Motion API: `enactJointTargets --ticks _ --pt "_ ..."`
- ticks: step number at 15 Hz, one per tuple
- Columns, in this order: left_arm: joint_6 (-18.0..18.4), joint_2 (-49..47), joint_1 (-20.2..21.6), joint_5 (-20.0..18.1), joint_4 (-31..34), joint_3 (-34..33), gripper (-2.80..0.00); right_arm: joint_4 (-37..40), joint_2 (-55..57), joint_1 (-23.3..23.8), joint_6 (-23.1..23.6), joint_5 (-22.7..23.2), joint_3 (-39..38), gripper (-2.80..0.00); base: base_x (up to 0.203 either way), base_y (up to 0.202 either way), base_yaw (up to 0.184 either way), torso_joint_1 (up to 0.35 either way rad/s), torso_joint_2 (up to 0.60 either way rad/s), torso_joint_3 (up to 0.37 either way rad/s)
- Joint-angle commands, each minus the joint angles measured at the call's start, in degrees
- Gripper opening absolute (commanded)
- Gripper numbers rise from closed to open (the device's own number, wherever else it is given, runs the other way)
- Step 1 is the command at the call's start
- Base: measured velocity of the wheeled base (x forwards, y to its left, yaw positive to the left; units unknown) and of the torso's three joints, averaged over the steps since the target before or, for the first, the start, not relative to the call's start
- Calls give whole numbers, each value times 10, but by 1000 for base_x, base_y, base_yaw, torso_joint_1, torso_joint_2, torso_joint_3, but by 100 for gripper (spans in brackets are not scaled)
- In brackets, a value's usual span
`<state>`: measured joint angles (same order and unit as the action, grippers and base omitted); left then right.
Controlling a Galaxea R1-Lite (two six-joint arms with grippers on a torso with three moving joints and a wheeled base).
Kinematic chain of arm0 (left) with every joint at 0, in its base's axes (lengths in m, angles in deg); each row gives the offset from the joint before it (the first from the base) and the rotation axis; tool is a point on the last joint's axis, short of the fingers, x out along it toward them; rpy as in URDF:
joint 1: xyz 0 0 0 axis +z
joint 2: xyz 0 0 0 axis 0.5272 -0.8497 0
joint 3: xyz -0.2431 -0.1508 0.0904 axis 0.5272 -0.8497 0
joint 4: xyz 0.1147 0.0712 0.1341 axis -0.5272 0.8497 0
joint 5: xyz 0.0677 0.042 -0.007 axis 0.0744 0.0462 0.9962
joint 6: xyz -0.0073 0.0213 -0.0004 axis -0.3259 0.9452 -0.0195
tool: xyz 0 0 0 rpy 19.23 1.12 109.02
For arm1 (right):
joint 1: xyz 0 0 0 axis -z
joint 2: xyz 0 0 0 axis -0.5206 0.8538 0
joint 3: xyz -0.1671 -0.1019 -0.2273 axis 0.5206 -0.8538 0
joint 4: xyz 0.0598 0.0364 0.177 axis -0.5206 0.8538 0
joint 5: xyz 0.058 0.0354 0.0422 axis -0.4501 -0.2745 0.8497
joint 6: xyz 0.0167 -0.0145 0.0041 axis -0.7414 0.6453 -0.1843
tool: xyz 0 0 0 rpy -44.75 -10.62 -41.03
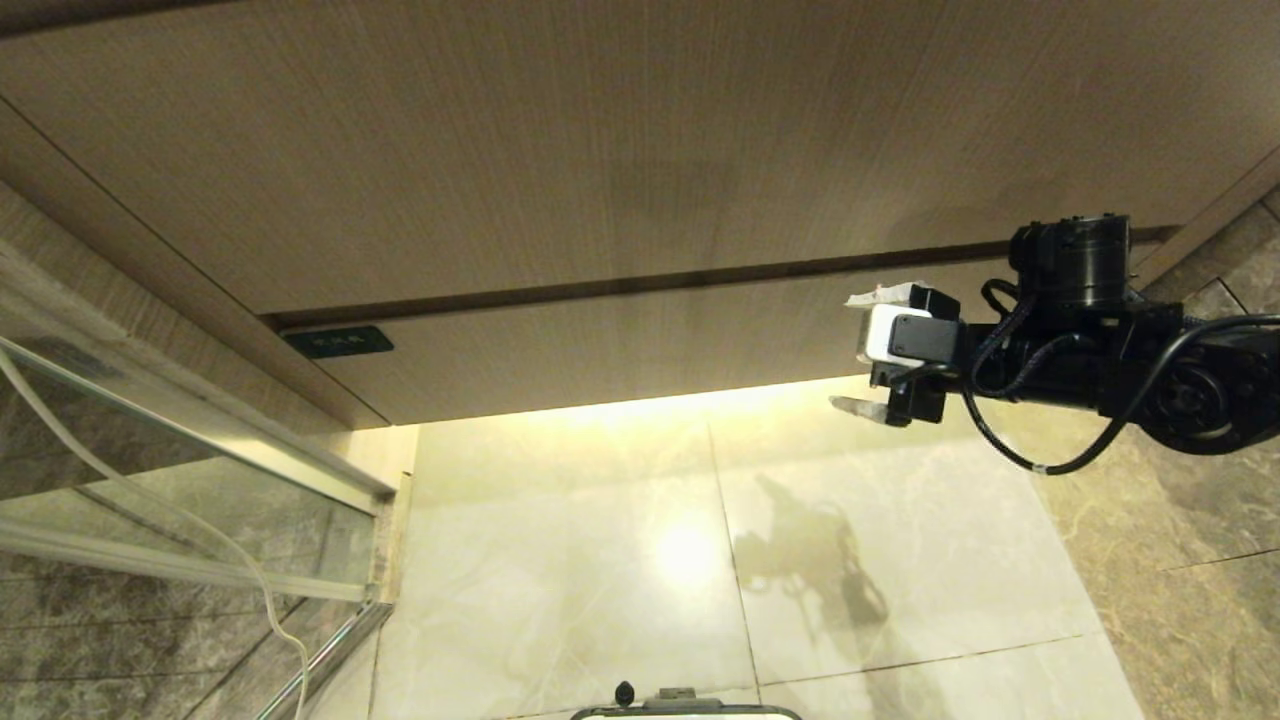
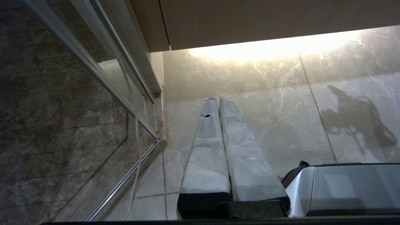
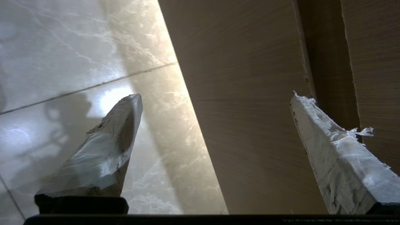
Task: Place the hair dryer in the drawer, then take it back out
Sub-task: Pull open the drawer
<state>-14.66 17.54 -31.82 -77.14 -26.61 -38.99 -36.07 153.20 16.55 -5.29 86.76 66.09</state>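
The hair dryer is out of view. The drawer [image 1: 620, 345] shows only its light wood-grain front, with a small dark label [image 1: 338, 342] at its left end. A thin dark gap separates it from the taller panel [image 1: 600, 150] above. My right gripper [image 1: 868, 352] is open in front of the drawer front's right end, one fingertip near the gap and the other below the lower edge. In the right wrist view the right gripper [image 3: 215, 97] holds nothing, and the drawer front [image 3: 250, 140] lies between its spread fingers. My left gripper [image 2: 217, 99] is shut and empty, pointing at the floor.
A glass shower door [image 1: 180, 470] with a metal rail stands at the left, and a white cord [image 1: 250, 570] hangs by it. Pale marble floor tiles [image 1: 600, 560] lie below the cabinet, lit by a strip under it. My base [image 2: 343, 187] is near the left gripper.
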Motion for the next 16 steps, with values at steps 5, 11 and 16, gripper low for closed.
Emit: enactJointTargets --ticks 5,11,16 --pt "0 0 0 1 0 0 -280 -22 45 0 -1 -30 47 0 0 0 0 0 0 0" --pt "0 0 0 1 0 0 -280 -70 69 1 -17 -34 73 0 0 0 0 0 0 0" --pt "0 0 0 1 0 0 -280 -78 80 4 -19 -34 73 0 0 0 0 0 0 0"
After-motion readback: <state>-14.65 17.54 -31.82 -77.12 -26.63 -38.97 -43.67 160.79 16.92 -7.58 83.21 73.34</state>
